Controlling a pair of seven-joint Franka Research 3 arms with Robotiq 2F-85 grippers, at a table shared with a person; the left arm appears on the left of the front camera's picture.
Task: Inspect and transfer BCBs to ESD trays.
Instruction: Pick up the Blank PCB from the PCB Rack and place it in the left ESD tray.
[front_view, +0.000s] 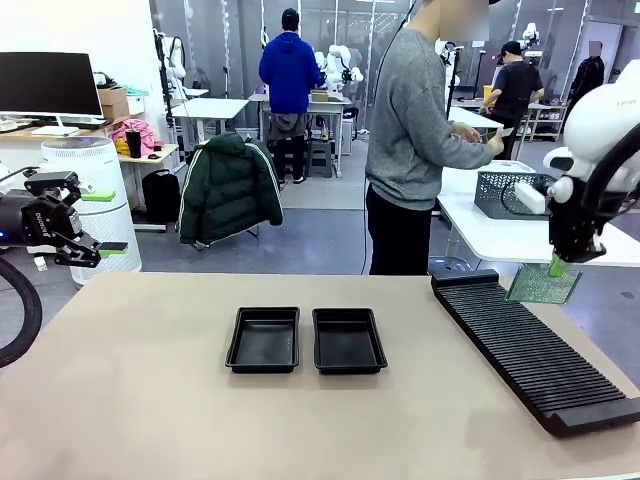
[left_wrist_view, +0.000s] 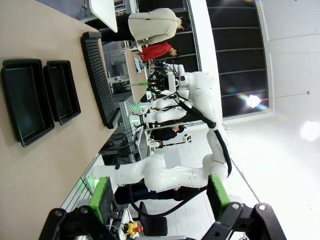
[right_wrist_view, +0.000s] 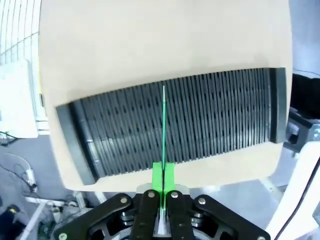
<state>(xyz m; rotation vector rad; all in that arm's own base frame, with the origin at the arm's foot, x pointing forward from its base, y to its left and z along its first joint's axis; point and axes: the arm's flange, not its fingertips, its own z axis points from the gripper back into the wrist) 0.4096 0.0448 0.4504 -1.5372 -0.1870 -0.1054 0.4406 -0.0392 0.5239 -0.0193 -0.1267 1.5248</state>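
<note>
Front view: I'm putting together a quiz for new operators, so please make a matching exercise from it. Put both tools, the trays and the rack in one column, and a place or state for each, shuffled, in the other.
Column one
1. left tool
2. right tool
3. ESD trays
4. slotted rack

Column two
A. shut on a green circuit board, above the rack's middle
B. side by side in the middle
C. open, holding nothing, at the left edge
D. long and black, lying along the right side

Pairs: 1-C, 2-A, 3-B, 4-D
</note>
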